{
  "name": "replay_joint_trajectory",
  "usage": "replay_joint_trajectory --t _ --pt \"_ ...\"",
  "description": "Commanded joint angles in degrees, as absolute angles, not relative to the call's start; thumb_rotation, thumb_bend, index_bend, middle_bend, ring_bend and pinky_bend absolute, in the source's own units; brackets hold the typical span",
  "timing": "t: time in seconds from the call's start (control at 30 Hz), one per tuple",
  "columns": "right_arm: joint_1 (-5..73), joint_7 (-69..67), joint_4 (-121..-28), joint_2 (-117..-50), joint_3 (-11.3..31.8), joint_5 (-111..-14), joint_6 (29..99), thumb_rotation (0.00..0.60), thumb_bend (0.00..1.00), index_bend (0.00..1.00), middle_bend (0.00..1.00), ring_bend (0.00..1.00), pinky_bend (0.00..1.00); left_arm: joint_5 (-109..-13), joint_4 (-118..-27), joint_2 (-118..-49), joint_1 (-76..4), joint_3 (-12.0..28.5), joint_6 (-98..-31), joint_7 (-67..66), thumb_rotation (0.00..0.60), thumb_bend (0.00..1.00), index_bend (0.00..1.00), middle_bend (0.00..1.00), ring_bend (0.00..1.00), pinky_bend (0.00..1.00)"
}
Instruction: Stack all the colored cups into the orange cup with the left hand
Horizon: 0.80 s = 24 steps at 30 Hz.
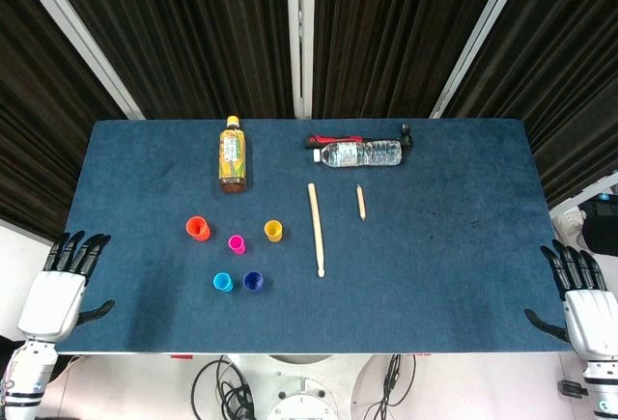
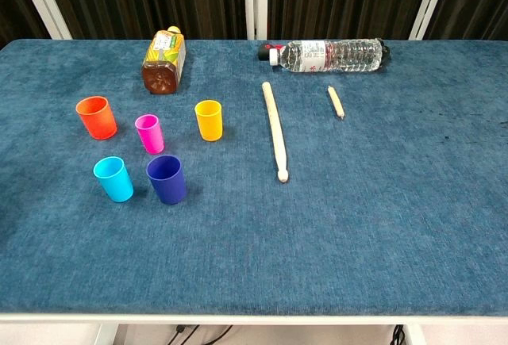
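Five small cups stand upright on the blue table [image 1: 435,246], apart from each other. The orange cup [image 1: 197,229] [image 2: 96,117] is furthest left. A pink cup [image 1: 237,243] [image 2: 149,133] and a yellow cup [image 1: 273,231] [image 2: 209,120] stand to its right. A light blue cup [image 1: 223,282] [image 2: 113,178] and a dark blue cup [image 1: 253,281] [image 2: 167,178] stand nearer the front. My left hand [image 1: 60,290] hangs off the table's left front corner, fingers spread, holding nothing. My right hand [image 1: 584,304] is off the right front corner, also empty. Neither hand shows in the chest view.
A tea bottle [image 1: 232,154] [image 2: 163,60] lies at the back behind the cups. A clear water bottle [image 1: 359,154] [image 2: 329,55] lies at the back centre with a red and black tool [image 1: 333,139] behind it. A wooden stick [image 1: 316,229] [image 2: 275,130] and a short pencil [image 1: 361,202] [image 2: 336,101] lie mid-table.
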State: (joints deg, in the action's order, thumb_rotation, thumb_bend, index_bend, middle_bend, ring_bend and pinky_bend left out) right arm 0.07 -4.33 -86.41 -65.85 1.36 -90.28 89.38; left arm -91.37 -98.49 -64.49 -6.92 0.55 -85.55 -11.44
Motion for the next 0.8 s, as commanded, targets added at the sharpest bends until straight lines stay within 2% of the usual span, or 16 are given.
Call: replay_joint_trajectory --t 0.03,0.33,0.43,0.63,0.8 --pt "0.11 -4.28 -86.49 -65.80 1.38 -90.30 89.37 0.600 0.07 0.00 0.00 0.00 0.00 -91.34 -98.52 -64.50 -6.87 0.58 -85.63 -11.53 0.600 0.00 0.08 0.10 0.00 0.00" --pt "0.14 -4.65 -86.71 -65.55 1.63 -90.14 89.54 0.600 0.07 0.00 0.00 0.00 0.00 -95.76 -98.87 -64.90 -8.03 0.85 -86.93 -11.26 0.600 0.00 0.09 0.10 0.00 0.00" --pt "0.27 -4.55 -86.92 -65.42 1.81 -89.85 89.34 0.600 0.07 0.00 0.00 0.00 0.00 -97.67 -101.17 -64.17 -9.78 1.23 -85.51 -12.00 0.600 0.00 0.09 0.10 0.00 0.00" --pt "0.33 -4.12 -87.35 -65.43 1.91 -89.39 89.01 0.600 0.07 0.00 0.00 0.00 0.00 -98.78 -109.83 -62.84 -15.79 2.53 -76.67 -17.54 0.600 0.00 0.10 0.10 0.00 0.00" --pt "0.05 -5.14 -86.47 -65.73 1.85 -88.72 88.80 0.600 0.07 0.00 0.00 0.00 0.00 -95.39 -115.60 -65.68 -20.99 3.83 -67.51 -24.06 0.600 0.00 0.10 0.10 0.00 0.00"
